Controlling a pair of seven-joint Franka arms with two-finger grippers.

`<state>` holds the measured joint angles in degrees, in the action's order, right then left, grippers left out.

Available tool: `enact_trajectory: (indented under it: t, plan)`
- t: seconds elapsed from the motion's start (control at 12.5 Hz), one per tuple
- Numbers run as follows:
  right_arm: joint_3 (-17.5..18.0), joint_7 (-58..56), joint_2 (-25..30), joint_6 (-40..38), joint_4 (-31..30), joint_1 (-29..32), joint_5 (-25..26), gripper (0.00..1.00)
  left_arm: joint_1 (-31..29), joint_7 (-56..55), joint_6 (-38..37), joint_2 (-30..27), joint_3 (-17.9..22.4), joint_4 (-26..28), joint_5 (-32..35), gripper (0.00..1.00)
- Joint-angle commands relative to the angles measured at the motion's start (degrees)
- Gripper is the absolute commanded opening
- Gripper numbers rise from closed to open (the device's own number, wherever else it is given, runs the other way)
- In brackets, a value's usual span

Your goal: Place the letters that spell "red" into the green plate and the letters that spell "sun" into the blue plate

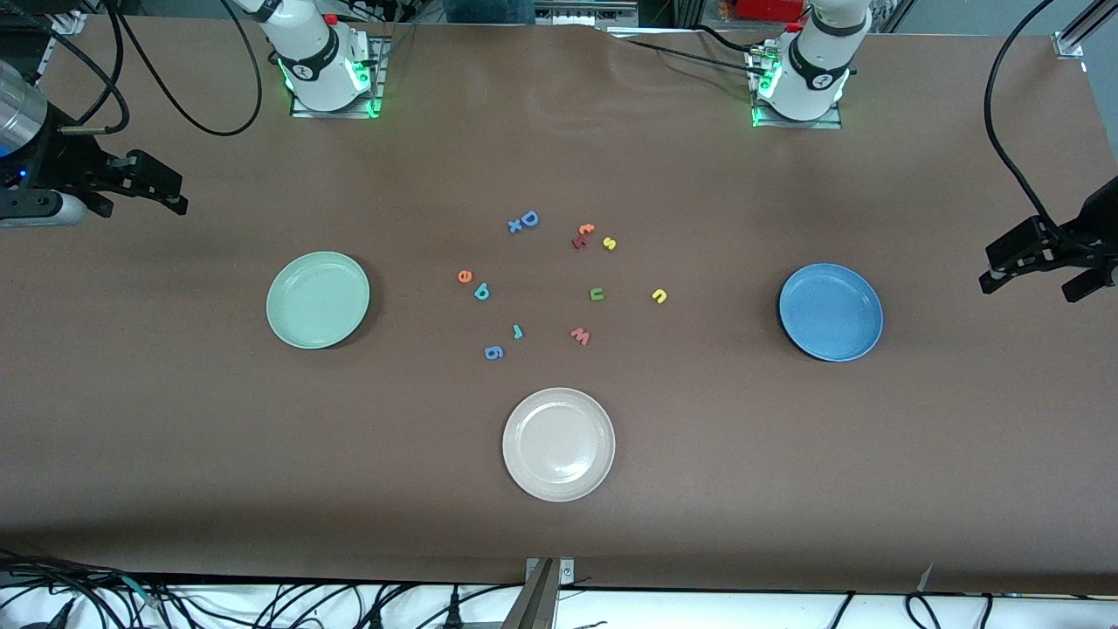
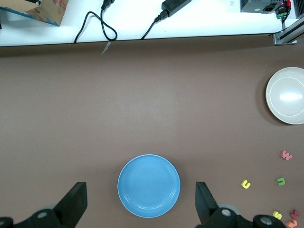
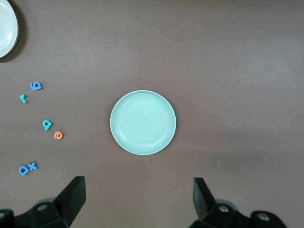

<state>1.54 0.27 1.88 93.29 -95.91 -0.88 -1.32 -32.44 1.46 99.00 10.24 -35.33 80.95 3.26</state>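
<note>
Front view shows the brown table (image 1: 786, 489) with three plates and a loose cluster of foam letters between them. The green plate (image 1: 318, 300) sits toward the right arm's end, the blue plate (image 1: 831, 312) toward the left arm's end, both empty; the cream-white plate (image 1: 558, 444) lies nearest the camera.

Orange "e" (image 1: 465, 277) and teal "d" (image 1: 481, 292) lie just beside each other on the green plate's side of the cluster; the small teal "r" (image 1: 517, 331) lies nearer the camera, its stem roughly upright in this view, beside the blue "g" (image 1: 493, 352). Yellow "s" (image 1: 610, 243) lies beside the orange "t" (image 1: 585, 230); olive-green "u" (image 1: 596, 294) sits mid-cluster, and yellow "n" (image 1: 659, 296) lies closest to the blue plate. These letters read upside down from this camera. The blue capital "D" (image 1: 529, 218) and a small blue "x" (image 1: 514, 226) touch; the salmon-red "w" (image 1: 580, 335) lies apart.

The left gripper (image 2: 142, 202) hangs high over the blue plate, fingers spread wide and empty. The right gripper (image 3: 137, 197) hangs over the table by the green plate, likewise wide and empty.
</note>
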Motion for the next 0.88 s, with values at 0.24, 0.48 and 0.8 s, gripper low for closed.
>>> enact_trajectory:
  t: [0.24,0.48,0.8]
  plan:
    - [0.2,0.2,0.2,-0.6,0.5,0.0,0.8,1.00,0.1,-0.4,-0.7,0.0,-0.2,-0.6,0.3,1.00]
    - [0.2,0.0,0.3,-0.6,0.5,0.0,0.7,1.00,0.1,-0.4,-0.7,0.0,-0.2,-0.6,0.2,1.00]
    - [0.4,-0.5,0.6,-2.6,0.8,-0.1,0.6,1.00,0.1,-0.4,-0.7,0.0,-0.2,-0.6,0.2,1.00]
